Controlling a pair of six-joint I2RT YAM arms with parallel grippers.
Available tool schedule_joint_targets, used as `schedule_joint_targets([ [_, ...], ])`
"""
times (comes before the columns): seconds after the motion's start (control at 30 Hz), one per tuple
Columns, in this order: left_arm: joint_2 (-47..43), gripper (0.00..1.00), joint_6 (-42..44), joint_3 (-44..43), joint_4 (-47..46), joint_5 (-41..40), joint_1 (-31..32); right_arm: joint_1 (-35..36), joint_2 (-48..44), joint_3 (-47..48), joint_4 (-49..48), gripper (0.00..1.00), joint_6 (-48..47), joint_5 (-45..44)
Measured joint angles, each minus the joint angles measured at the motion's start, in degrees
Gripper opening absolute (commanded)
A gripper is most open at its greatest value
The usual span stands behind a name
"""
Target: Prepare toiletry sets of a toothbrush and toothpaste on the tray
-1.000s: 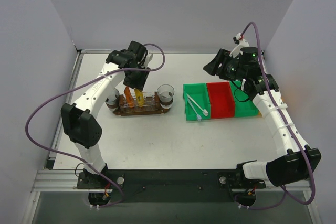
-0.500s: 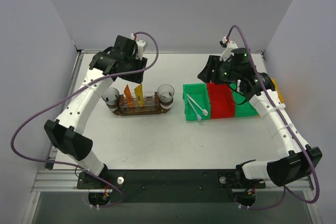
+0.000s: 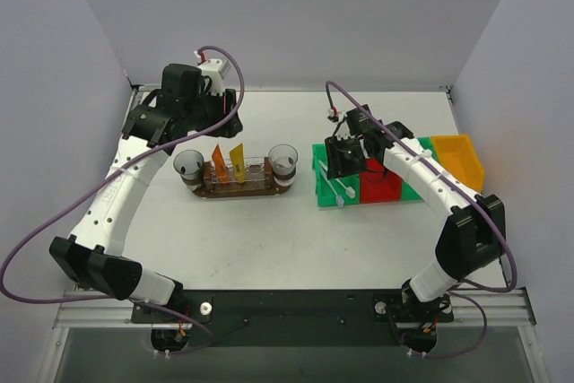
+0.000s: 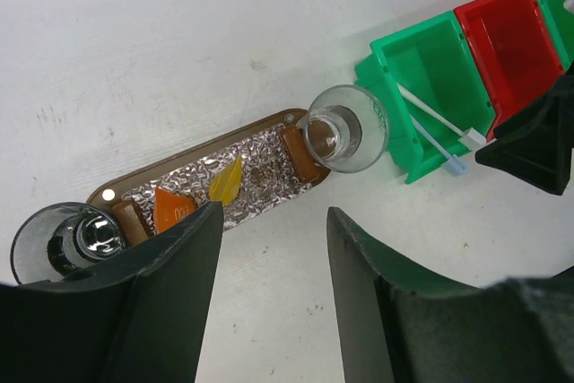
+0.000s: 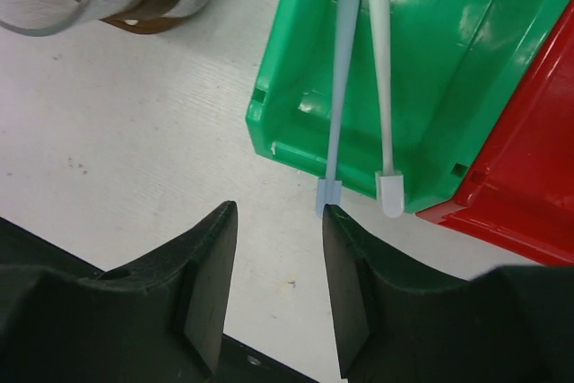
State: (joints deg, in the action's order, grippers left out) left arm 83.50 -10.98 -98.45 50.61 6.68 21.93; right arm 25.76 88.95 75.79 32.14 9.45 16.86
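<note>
**Ana:** From above, where is the tray?

**Ben:** The tray [image 3: 238,189] lies left of centre on the table [image 3: 269,239]. A clear cup [image 3: 282,159] sits at each end, and two toothpaste tubes [image 3: 221,164] stand between them. The toothbrushes [image 3: 337,189] lie in the green bin [image 3: 317,175], close beside the tray. The right gripper [image 3: 345,161] hangs over that bin, and the left gripper [image 3: 146,123] is behind the tray's left end. I cannot tell the finger gaps here.

**Ana:** And the left wrist?

**Ben:** The left gripper [image 4: 269,248] is about half open and holds nothing. Below it is the tray [image 4: 269,157] with one orange tube and one yellower tube.

**Ana:** Right wrist?

**Ben:** The right gripper [image 5: 278,257] has its fingers parted and empty, above the bin's corner. A pale blue brush and a white brush lie side by side, heads poking over the rim. The red bin [image 5: 529,159] adjoins.
</note>
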Motion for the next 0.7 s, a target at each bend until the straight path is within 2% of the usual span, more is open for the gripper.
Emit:
schedule_joint_targets([
  [0.27,-1.7,0.6,-0.9,5.3,-1.1,3.1,-1.1,-1.0,5.9,-0.5,0.2,0.35,-4.7,-3.3],
  [0.53,-3.7,0.6,-0.9,5.8,-1.4,4.1,-1.9,-1.9,14.0,-0.5,-1.4,0.35,-9.8,-7.1],
  [0.7,-4.1,0.6,-0.8,5.8,-1.5,4.3,-2.3,-2.1,16.1,-0.3,-3.6,0.34,-11.7,-7.7],
])
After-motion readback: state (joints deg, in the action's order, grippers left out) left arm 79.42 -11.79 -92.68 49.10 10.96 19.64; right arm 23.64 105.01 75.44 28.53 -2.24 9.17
